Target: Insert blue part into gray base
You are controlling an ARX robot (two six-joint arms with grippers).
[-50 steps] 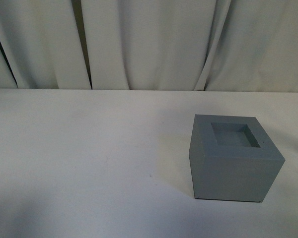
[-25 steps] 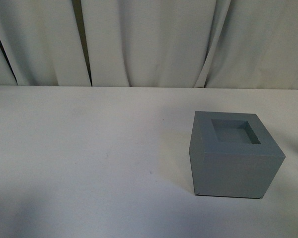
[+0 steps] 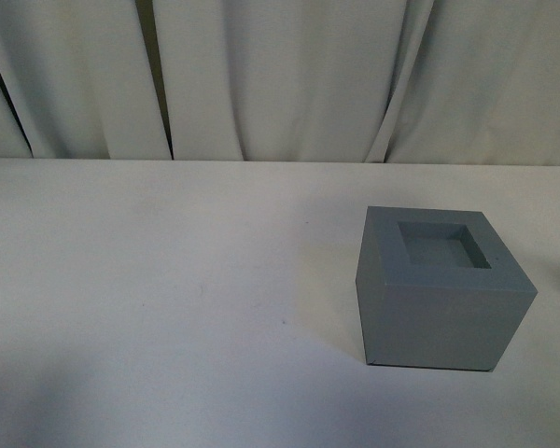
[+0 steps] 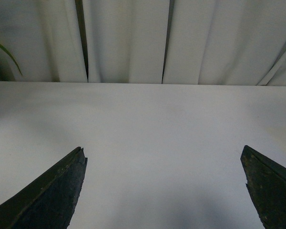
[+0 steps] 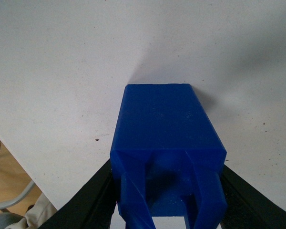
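The gray base [image 3: 439, 289] stands on the white table [image 3: 168, 280] at the right of the front view, its square recess [image 3: 443, 245] facing up and bare. Neither arm shows in that view. In the right wrist view the blue part [image 5: 164, 138] fills the middle, and my right gripper [image 5: 168, 188] is shut on it, one black finger [image 5: 93, 193] pressed on each side near its cut-out handle end. The part hangs over white tabletop. My left gripper [image 4: 164, 167] is open, its dark fingers [image 4: 52, 191] wide apart over bare table.
White curtains [image 3: 280, 79] hang behind the table's far edge. In the right wrist view the table's edge [image 5: 19, 164] runs close by, with floor and a pale object beyond it. A green leaf [image 4: 5, 52] shows in the left wrist view.
The front view has shifted slightly, so the gray base and the table's far edge sit a little higher in the picture than a second ago. Nothing else differs.
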